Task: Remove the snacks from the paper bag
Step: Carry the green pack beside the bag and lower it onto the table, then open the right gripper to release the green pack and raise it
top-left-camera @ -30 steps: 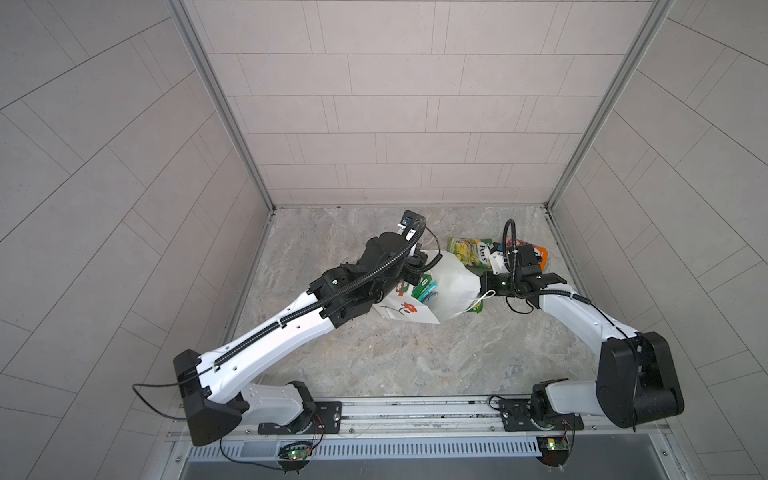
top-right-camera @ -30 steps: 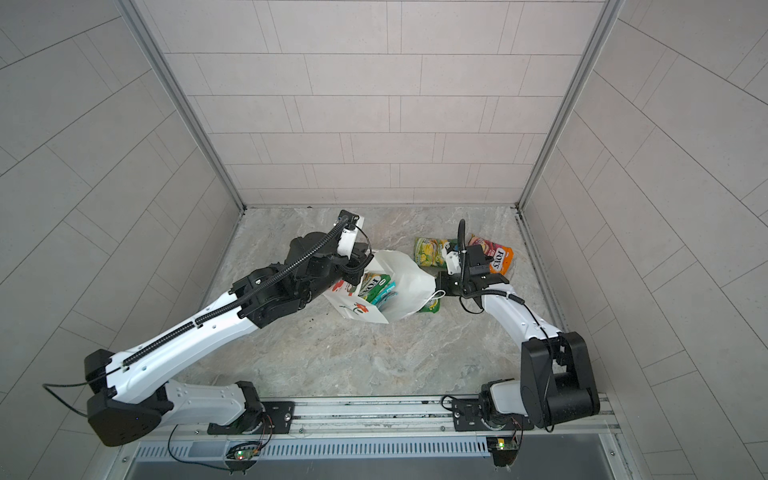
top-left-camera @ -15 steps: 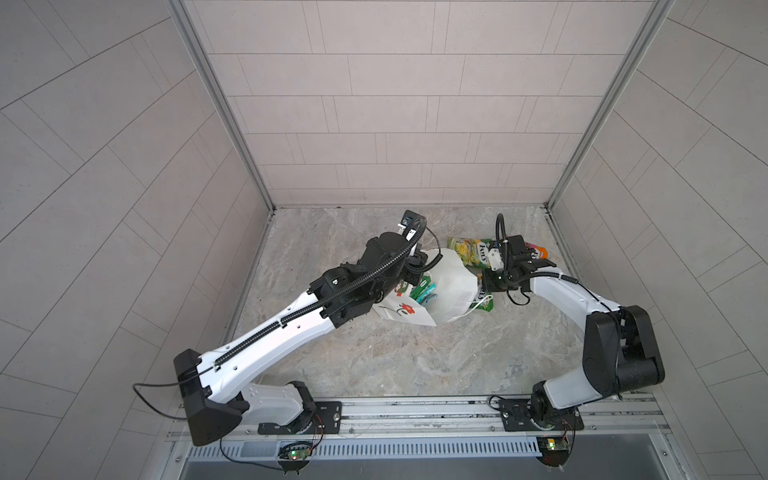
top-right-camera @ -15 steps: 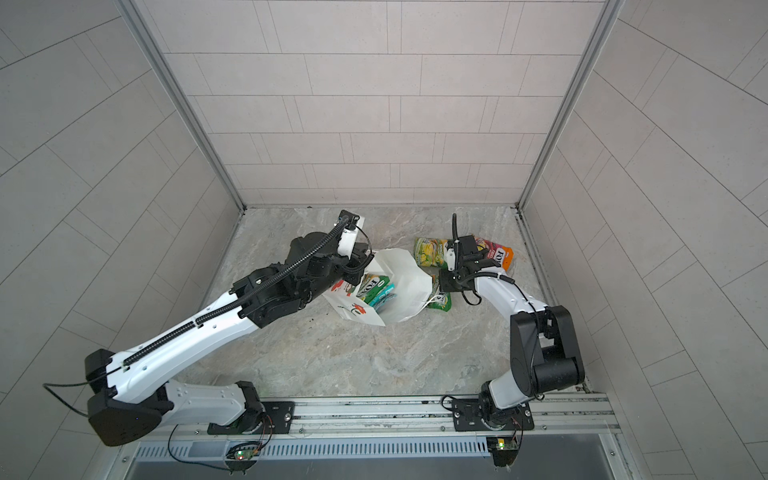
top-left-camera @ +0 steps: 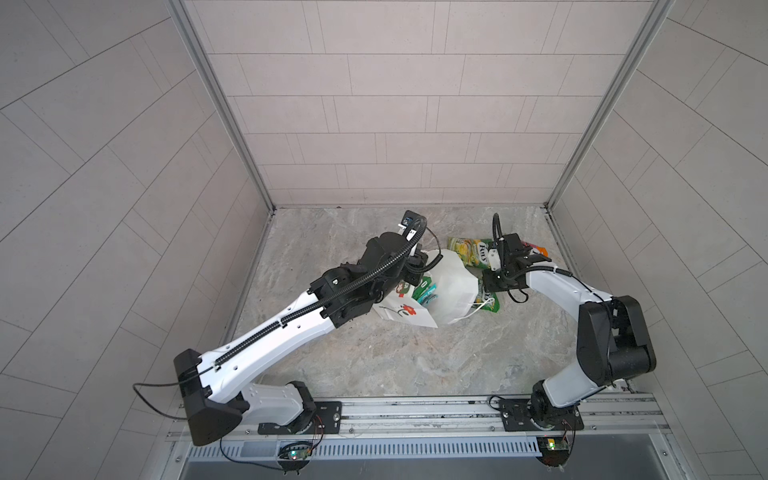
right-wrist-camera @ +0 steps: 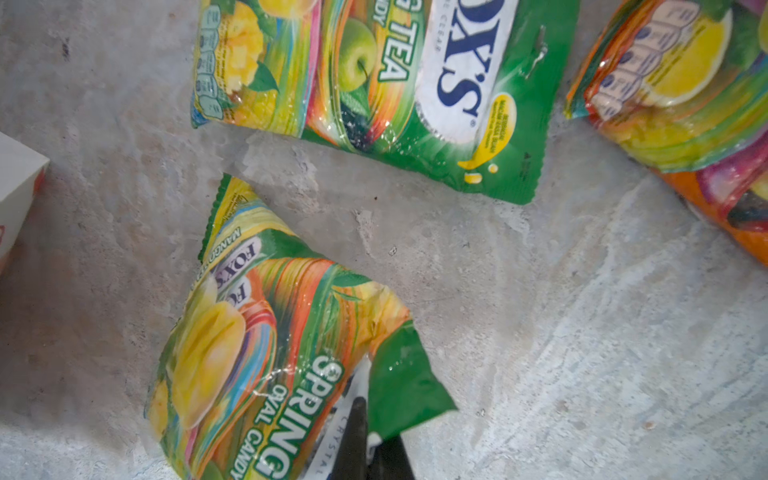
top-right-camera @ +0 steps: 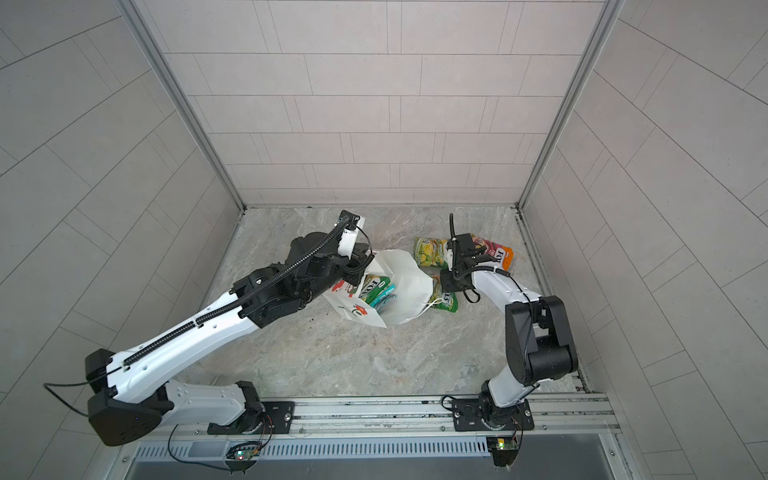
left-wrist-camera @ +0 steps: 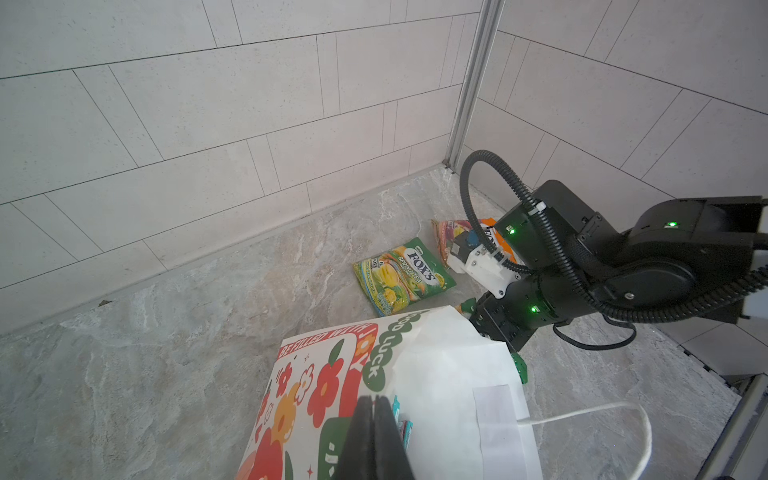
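In both top views a back wall of pale rectangular tiles fills the upper middle of the frame, with like-tiled side walls down the left and right, joined by two metal corner posts. The grey-brown, marble-veined floor lies lower middle under soft, even light; a metal rail and slotted grille run along the bottom edge.

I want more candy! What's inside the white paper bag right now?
A green-yellow packet and teal packets peek out of the paper bag at its open mouth. The bag's white paper covers everything deeper inside, so I can't tell if more is hiding there.
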Robot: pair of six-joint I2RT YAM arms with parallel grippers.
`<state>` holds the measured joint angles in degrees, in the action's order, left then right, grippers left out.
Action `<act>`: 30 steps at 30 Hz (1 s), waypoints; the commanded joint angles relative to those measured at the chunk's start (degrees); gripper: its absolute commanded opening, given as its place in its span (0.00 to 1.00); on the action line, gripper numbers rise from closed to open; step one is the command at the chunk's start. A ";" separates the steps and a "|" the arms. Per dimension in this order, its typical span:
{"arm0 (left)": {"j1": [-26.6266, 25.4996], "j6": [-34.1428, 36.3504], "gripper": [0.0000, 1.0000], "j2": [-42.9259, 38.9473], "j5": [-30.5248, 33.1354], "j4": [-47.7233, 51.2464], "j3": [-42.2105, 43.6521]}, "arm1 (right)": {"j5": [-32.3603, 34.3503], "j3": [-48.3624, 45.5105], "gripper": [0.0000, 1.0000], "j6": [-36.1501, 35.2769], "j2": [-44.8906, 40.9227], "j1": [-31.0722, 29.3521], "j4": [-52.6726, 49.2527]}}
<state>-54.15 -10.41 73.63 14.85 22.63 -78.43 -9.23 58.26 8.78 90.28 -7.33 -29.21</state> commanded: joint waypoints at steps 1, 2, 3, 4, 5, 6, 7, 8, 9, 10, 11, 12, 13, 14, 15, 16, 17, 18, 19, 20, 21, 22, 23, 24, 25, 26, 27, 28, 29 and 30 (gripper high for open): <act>-0.25 0.83 0.00 0.03 0.25 -0.04 -0.67 | 2.30 1.40 0.05 -1.31 0.76 0.13 -1.55; -0.25 0.83 0.00 0.00 0.25 -0.04 -0.64 | 2.53 1.57 0.06 -1.31 0.85 0.14 -1.59; -0.25 0.79 0.00 -0.06 0.22 -0.02 -0.59 | 2.88 1.59 0.09 -1.22 1.02 0.14 -1.55; -0.25 0.76 0.00 -0.12 0.28 -0.13 -0.54 | 3.09 1.67 0.11 -1.23 1.02 0.19 -1.64; -0.26 0.79 0.00 -0.06 0.32 -0.13 -0.50 | 3.34 1.76 0.14 -1.22 1.12 0.19 -1.64; -0.30 0.82 0.00 -0.06 0.25 -0.14 -0.44 | 3.66 1.77 0.18 -1.14 1.13 0.13 -1.64; -0.23 0.83 0.00 -0.06 0.22 -0.13 -0.42 | 3.93 1.85 0.21 -1.06 1.13 0.13 -1.63; -0.25 0.75 0.00 -0.10 0.19 -0.13 -0.40 | 4.16 1.94 0.23 -0.95 1.00 0.15 -1.64; -0.25 0.75 0.00 -0.07 0.06 -0.13 -0.36 | 4.39 1.98 0.26 -0.87 0.95 0.18 -1.64; -0.21 0.69 0.00 -0.07 -0.04 -0.15 -0.38 | 4.70 2.12 0.30 -0.63 0.80 0.14 -1.62; -0.26 0.75 0.00 -0.06 -0.13 -0.22 -0.34 | 5.04 2.07 0.34 -0.28 0.40 0.13 -1.72; -0.25 0.75 0.00 -0.06 -0.26 -0.22 -0.32 | 5.06 1.84 0.39 -0.04 -0.22 0.21 -1.64; -0.25 0.75 0.00 -0.12 -0.43 -0.22 -0.32 | 5.00 1.62 0.42 0.13 -0.87 0.15 -1.33; -0.25 0.75 0.00 -0.15 -0.51 -0.22 -0.24 | 5.38 1.21 0.45 0.56 -2.13 0.13 -1.01; -0.25 0.72 0.00 -0.11 -0.61 -0.22 -0.23 | 5.84 0.74 0.47 1.17 -3.50 0.16 -0.66; -0.25 0.79 0.00 -0.15 -0.76 -0.22 -0.14 | 6.45 0.28 0.49 1.76 -4.88 0.17 -0.36; -0.25 0.73 0.00 -0.17 -0.71 -0.22 -0.20 | 7.70 -0.29 0.50 2.94 -6.62 0.13 0.08; -0.22 0.67 0.00 -0.10 -0.77 -0.30 -0.18 | 8.40 -0.80 0.50 4.51 -8.21 0.17 0.43; -0.26 0.68 0.00 -0.15 -0.92 -0.35 -0.14 | 8.38 -1.31 0.50 5.49 -10.12 0.17 0.97; -0.25 0.66 0.00 -0.13 -0.89 -0.40 -0.18 | 8.36 -1.77 0.50 6.30 -11.92 0.21 1.21; -0.25 0.57 0.00 -0.15 -1.03 -0.40 -0.13 | 8.14 -2.12 0.50 7.02 -13.51 0.15 1.41; -0.25 0.48 0.00 -0.18 -1.21 -0.44 -0.16 | 7.29 -2.52 0.50 7.40 -15.21 0.15 1.80; -0.26 0.41 0.00 -0.31 -1.38 -0.44 -0.05 | 5.73 -3.09 0.50 7.48 -17.28 0.17 2.64; -0.24 0.39 0.00 -0.30 -1.45 -0.36 0.03 | 4.05 -3.71 0.50 7.43 -18.96 0.19 3.70; -0.25 0.30 0.00 -0.35 -1.49 -0.40 0.12 | 1.85 -4.80 0.50 7.86 -20.95 0.21 5.48; -0.25 0.26 0.00 -0.41 -1.57 -0.40 0.19 | -0.72 -5.94 0.50 8.57 -23.14 0.18 7.65; -0.26 0.29 0.00 -0.50 -1.74 -0.48 0.35 | -2.81 -6.52 0.51 9.20 -24.84 0.21 8.80; -0.25 0.26 0.00 -0.62 -2.18 -0.57 0.43 | -5.57 -6.90 0.52 10.15 -27.00 0.07 9.86; -0.25 0.30 0.00 -0.75 -2.77 -0.67 0.53 | -9.16 -7.21 0.52 11.19 -28.73 0.08 10.89; -0.25 0.30 0.00 -0.83 -3.32 -0.91 0.71 | -12.30 -7.27 0.52 11.99 -29.96 0.04 11.83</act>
<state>-54.15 -10.46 73.63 12.64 22.59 -78.41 -11.84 51.55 17.52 63.57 -7.16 -22.31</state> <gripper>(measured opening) 0.038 0.518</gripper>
